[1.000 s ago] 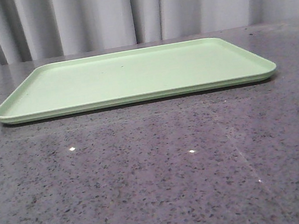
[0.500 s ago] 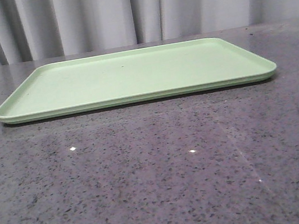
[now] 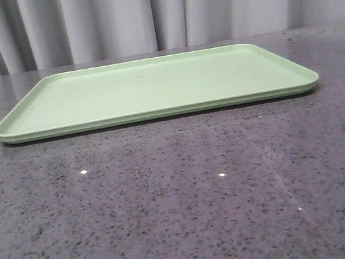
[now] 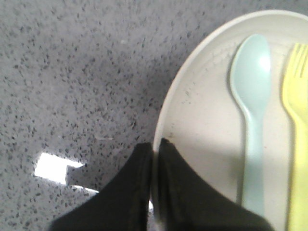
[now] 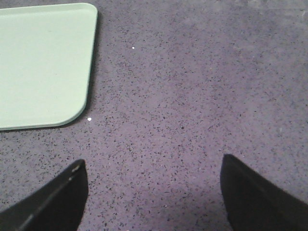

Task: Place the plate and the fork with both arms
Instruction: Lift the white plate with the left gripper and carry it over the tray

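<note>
In the left wrist view my left gripper (image 4: 155,144) is shut on the rim of the pale cream plate (image 4: 207,110), one finger inside the rim and one outside. The yellow fork (image 4: 299,120) and a pale blue-grey spoon (image 4: 251,96) lie side by side in the plate. In the right wrist view my right gripper (image 5: 154,168) is open and empty over bare grey table, beside a corner of the light-green tray (image 5: 43,62). The front view shows the tray (image 3: 152,86) empty; plate, fork and both grippers are out of that view.
The speckled dark grey table (image 3: 184,200) spreads in front of and around the tray. Grey curtains (image 3: 154,11) hang behind the table's far edge.
A pale sliver at the front view's left edge, seen one second ago, has shrunk and gone out of sight. The tray has not moved.
</note>
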Robot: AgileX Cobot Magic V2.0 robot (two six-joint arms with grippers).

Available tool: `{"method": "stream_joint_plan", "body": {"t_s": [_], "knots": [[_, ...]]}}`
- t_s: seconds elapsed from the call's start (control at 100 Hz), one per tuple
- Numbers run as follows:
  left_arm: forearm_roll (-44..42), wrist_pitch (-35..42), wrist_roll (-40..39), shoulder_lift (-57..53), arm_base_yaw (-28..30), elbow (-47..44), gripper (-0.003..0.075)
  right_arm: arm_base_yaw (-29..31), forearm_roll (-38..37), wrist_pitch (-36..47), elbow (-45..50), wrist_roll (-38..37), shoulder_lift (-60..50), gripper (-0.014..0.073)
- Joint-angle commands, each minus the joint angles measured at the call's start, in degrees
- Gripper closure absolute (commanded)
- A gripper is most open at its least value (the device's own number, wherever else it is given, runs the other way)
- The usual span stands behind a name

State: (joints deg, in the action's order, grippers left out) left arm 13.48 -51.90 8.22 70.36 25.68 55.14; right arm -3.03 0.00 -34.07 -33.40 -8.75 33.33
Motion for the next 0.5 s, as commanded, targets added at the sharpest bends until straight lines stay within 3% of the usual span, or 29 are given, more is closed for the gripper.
{"method": "stream_joint_plan", "body": {"t_s": [0.0,0.27,0.49], "knots": [[5.3,1.1,2.2,-1.9,0.7,4.3,0.0741,-0.2,-0.6,4.0,-1.9,0.2,0.5,0.0025],[13.6,3.4,4.0,-1.8,-1.4,8.6,0.0741,-0.2,-0.6,4.0,-1.9,0.2,0.5,0.0025],[18.1,7.6,3.4,3.1,-11.1,11.3,0.0741,-0.2,-0.6,4.0,-1.9,0.2,0.5,0.0025]]}}
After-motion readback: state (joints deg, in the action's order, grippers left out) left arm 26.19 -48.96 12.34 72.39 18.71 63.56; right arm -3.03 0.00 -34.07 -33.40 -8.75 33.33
